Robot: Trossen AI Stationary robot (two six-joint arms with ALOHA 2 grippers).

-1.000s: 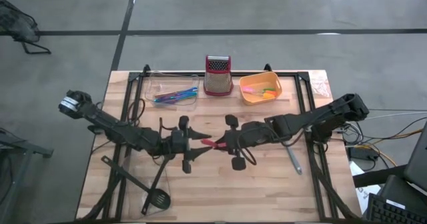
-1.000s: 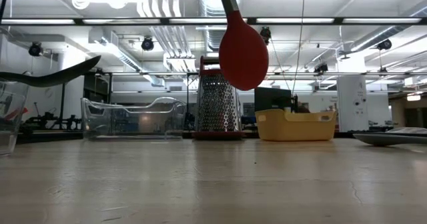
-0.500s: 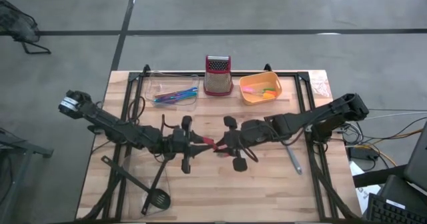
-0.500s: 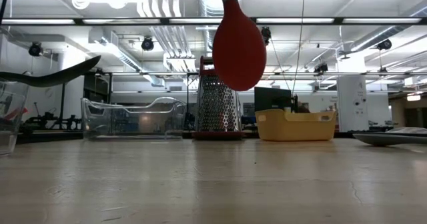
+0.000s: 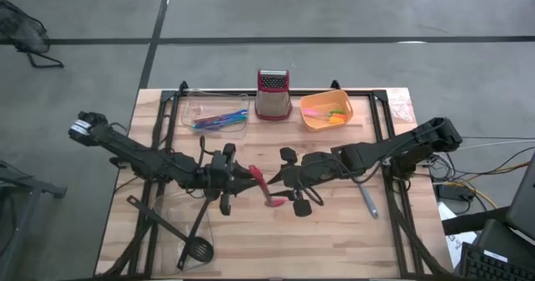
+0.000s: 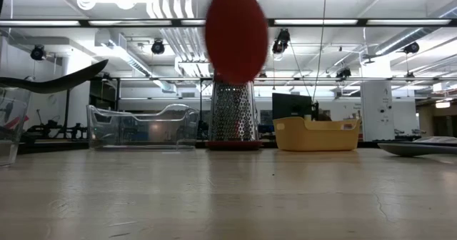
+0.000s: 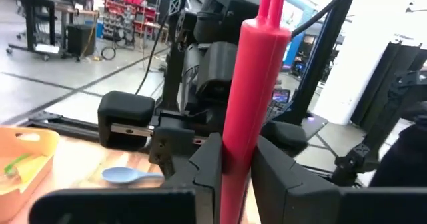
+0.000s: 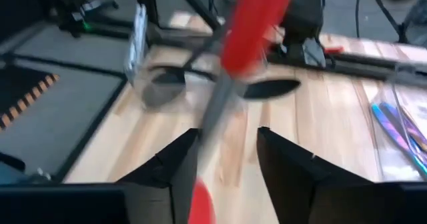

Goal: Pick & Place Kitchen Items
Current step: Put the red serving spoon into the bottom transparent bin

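The red spoon (image 5: 264,189) hangs over the middle of the table. Its bowl (image 6: 235,33) is well above the tabletop and its thick red handle (image 7: 250,91) rises between the fingers of my left gripper (image 5: 241,176), which is shut on it. My right gripper (image 5: 281,183) faces it from the right and is open. Its fingers (image 8: 175,167) stand on either side of the blurred spoon (image 8: 230,71) without holding it. My left gripper pinches the spoon's red handle (image 7: 233,159) between its two fingers. The fingers reach in about level from the table's left and lie across the handle. The spoon is lifted clear and tilted, its bowl (image 5: 274,201) lower and toward the table's near edge.
At the far edge stand a clear tray (image 5: 219,114) with coloured cutlery, a steel grater (image 5: 272,94) and an orange tub (image 5: 326,109). A black slotted spoon (image 5: 196,247) lies near left and a grey-blue spoon (image 5: 368,199) lies right.
The spoon has tilted with my left gripper, which rose a little. Its bowl has swung toward the near edge and risen. My right gripper has stayed where it was and no longer grips the spoon.
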